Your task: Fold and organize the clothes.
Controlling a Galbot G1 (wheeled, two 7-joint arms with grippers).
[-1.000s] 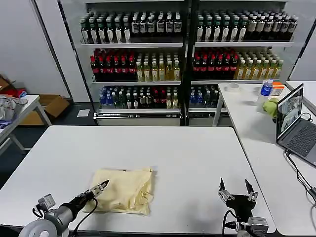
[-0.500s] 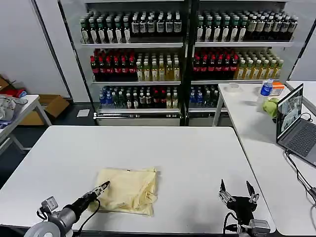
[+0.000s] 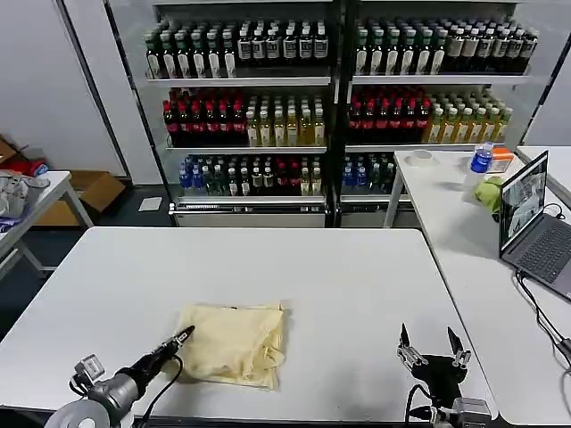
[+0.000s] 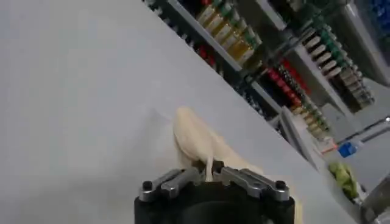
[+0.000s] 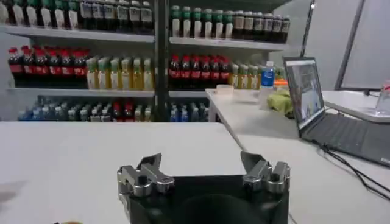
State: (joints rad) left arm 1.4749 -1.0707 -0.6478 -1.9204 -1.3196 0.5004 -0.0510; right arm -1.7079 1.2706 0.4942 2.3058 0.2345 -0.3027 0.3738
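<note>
lying folded on the near-left part of the counter (image 3: 357,267), the shirt (image 3: 234,341) sitting right at the clenched jaws of the left gripper (image 3: 183,336), touching its left edge, while the right gripper (image 3: 434,343) idling released, well apart

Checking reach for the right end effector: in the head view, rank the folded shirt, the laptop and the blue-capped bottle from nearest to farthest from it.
From the right end effector, at the table's near right:
1. Folded shirt, to its left on the same table.
2. Laptop, on the side table to the right.
3. Blue-capped bottle, farther back on that side table.
</note>
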